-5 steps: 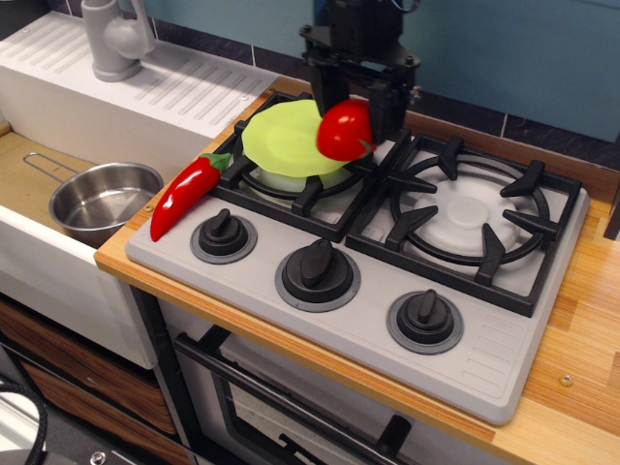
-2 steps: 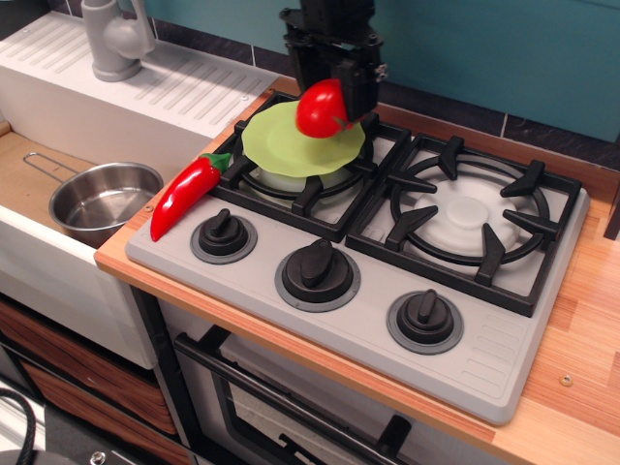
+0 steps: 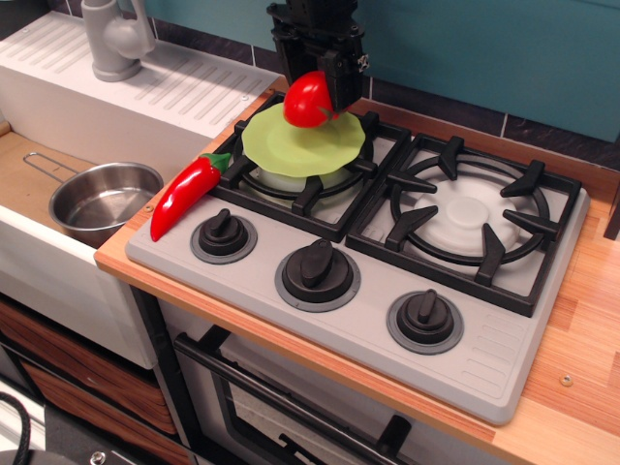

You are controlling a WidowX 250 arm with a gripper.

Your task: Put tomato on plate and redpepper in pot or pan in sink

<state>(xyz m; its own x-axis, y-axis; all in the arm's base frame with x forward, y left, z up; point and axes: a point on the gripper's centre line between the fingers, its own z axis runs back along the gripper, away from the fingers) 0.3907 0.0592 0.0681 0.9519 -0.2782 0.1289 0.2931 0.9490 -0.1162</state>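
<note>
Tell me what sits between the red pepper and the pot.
Nothing: only the stove's edge, the wooden counter edge and sink basin separate the redpepper from the pot in this view.

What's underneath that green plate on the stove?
The plate rests on the left burner's black grate, with a pale burner cap peeking out below. The burner's centre is hidden by the plate. Above it, the gripper holds the tomato.

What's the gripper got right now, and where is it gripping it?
The gripper holds the tomato by its upper right side, over the plate.

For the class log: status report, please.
Gripper jaws shut on tomato, above plate. Redpepper on stove edge, pot in sink. Nothing blocking.
</note>
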